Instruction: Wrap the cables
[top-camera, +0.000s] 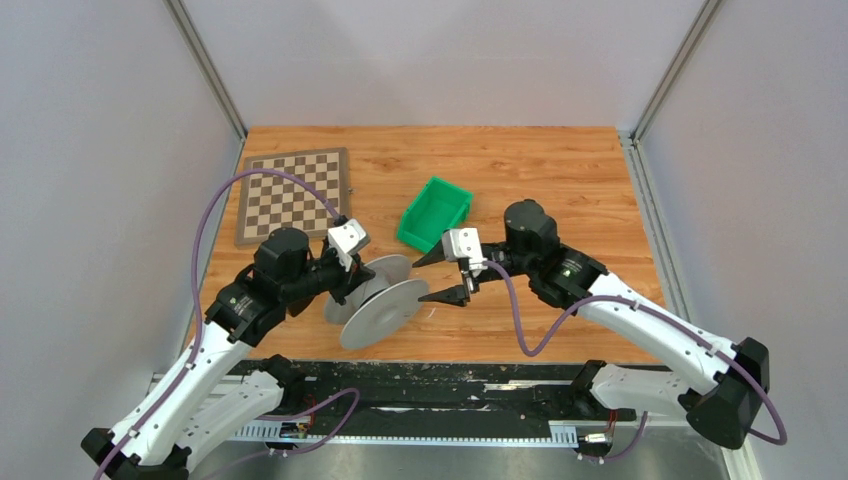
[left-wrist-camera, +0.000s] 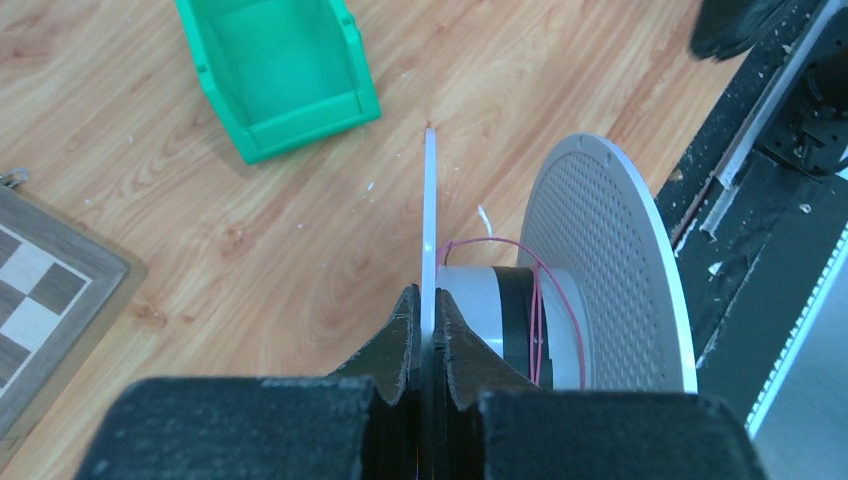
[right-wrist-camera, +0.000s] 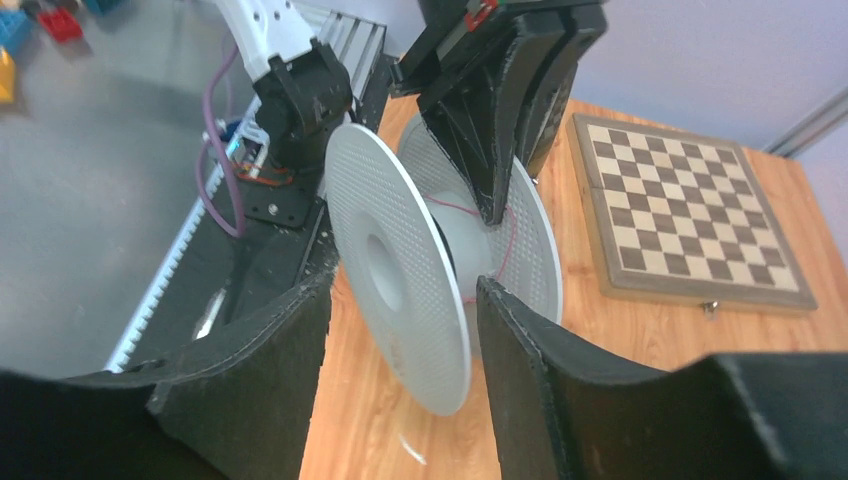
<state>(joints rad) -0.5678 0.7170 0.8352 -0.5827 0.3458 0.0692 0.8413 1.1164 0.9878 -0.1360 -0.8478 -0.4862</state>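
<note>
One spool (top-camera: 378, 298): two pale grey perforated discs standing on edge, grey hub with a black band, centre hole. Far disc's rim is pinched in the left claw (left-wrist-camera: 425, 305). Near disc faces the right claw (top-camera: 420, 281), just beside its spread fingers. Wire (left-wrist-camera: 540, 290): hair-thin, pinkish, a few slack loops round the hub.

No legible text, labels, numbers visible anywhere.
</note>
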